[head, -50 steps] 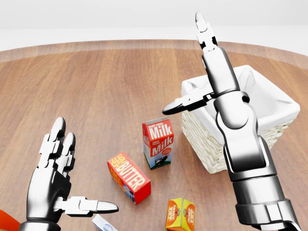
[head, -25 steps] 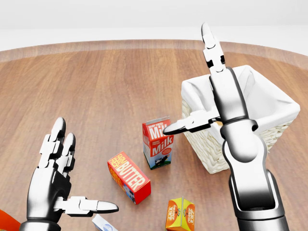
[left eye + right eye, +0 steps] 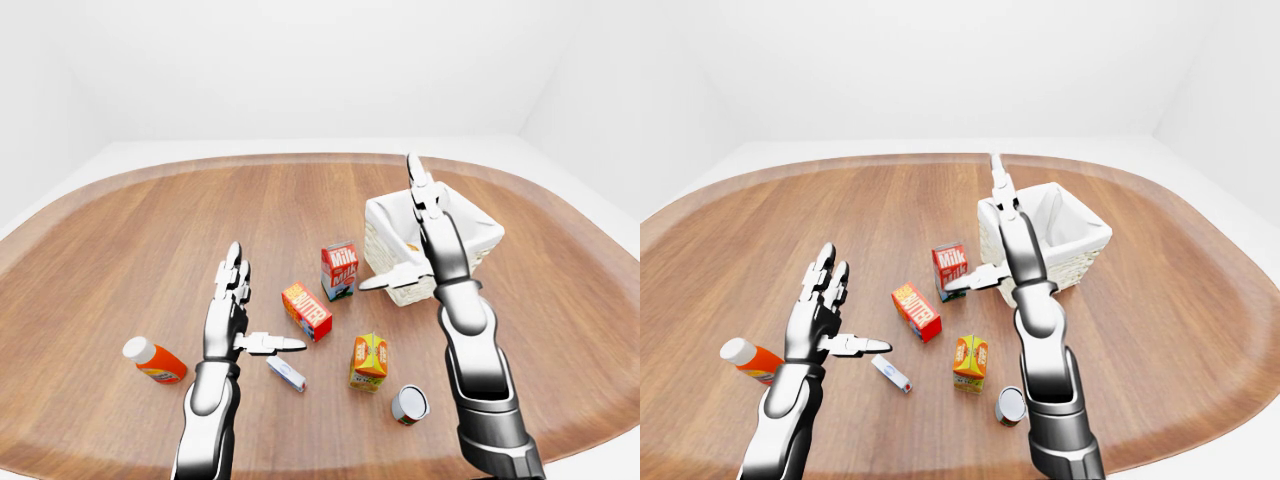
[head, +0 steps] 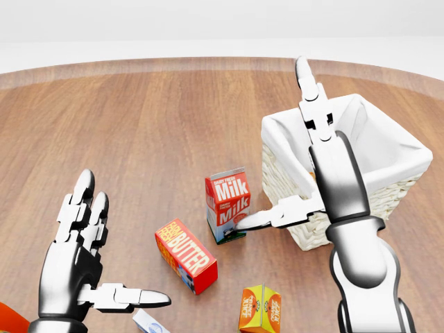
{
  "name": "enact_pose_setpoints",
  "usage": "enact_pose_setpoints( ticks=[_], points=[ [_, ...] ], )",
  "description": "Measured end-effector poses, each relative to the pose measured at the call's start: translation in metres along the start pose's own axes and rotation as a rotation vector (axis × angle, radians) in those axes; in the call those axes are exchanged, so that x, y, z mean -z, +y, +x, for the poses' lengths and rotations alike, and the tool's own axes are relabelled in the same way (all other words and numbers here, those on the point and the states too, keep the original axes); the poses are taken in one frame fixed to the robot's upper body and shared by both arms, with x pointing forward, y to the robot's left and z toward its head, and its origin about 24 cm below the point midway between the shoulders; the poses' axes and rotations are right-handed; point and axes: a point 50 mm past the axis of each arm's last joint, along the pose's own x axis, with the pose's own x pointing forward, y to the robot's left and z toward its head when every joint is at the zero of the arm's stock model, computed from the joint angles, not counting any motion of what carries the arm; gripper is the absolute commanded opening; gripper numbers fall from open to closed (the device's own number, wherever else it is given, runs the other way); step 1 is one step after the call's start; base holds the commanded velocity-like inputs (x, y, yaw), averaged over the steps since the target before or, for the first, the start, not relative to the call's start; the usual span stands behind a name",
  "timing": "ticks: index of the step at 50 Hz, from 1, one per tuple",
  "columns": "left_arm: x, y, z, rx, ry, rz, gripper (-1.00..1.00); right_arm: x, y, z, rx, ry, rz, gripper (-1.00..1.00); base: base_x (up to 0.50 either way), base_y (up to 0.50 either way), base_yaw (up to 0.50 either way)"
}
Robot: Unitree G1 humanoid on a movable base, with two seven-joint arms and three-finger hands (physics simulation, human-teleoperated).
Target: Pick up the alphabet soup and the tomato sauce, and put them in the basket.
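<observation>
- You have a milk carton (image 4: 227,205) standing upright near the middle of the wooden table (image 3: 150,240).
- Just beside it, toward the table's near edge, a red butter box (image 4: 186,254) lies on its side.
- Closer still to the near edge you see an orange juice carton (image 3: 369,361), upright.
- A small white and blue tube (image 3: 287,374) lies flat between the butter box and the near edge.
- Toward the table's left edge, an orange bottle with a white cap (image 3: 153,360) lies on its side, well apart from the cartons.
</observation>
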Motion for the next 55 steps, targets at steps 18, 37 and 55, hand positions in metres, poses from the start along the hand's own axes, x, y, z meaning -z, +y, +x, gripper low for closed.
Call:
enact_pose_setpoints(
  ticks=[18,37,55],
  points=[
    [0.0,0.0,0.0,-0.001,0.002,0.001,1.0,-0.005,0.0,-0.028,-0.007,0.0,0.009,1.0,0.0,0.0,0.0],
    [0.001,0.0,0.001,-0.002,0.003,0.001,1.0,-0.02,0.002,-0.052,-0.01,-0.027,0.024,1.0,0.0,0.0,0.0],
    [0.001,0.0,0.001,-0.002,0.003,0.001,1.0,-0.021,0.006,-0.081,-0.013,0.023,0.052,1.0,0.0,0.0,0.0]
  ],
)
